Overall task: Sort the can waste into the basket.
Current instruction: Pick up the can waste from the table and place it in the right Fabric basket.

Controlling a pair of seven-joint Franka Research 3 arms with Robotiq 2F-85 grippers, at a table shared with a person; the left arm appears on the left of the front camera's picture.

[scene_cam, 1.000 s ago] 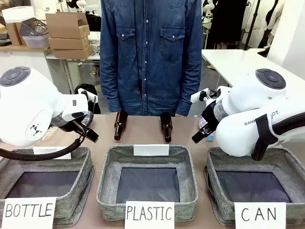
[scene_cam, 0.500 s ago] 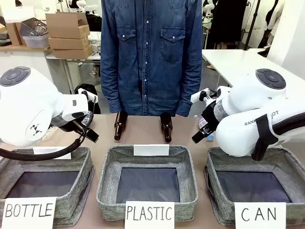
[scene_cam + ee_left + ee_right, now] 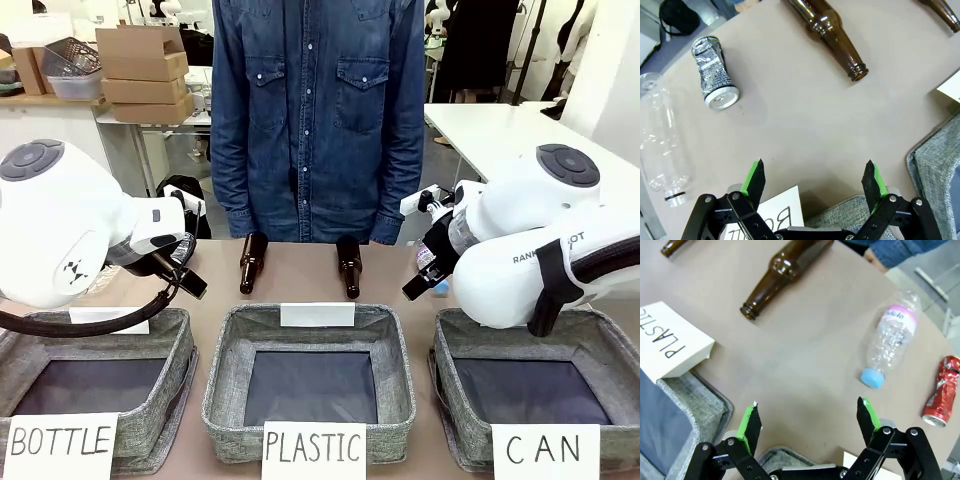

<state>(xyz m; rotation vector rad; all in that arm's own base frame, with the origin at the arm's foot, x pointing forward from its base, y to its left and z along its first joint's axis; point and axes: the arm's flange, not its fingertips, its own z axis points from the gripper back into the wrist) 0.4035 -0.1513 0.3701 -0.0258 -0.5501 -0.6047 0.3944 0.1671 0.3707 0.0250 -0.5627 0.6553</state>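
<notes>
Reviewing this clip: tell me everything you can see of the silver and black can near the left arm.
The silver and black can is a small metal drink can, crushed in at its middle, with a speckled black print on silver. It lies on its side on the tan table, its pale round end turned toward the camera. A clear plastic bottle lies close beside it; whether they touch is unclear. The left gripper is open and apart from the can.

Nothing appears to have moved.
</notes>
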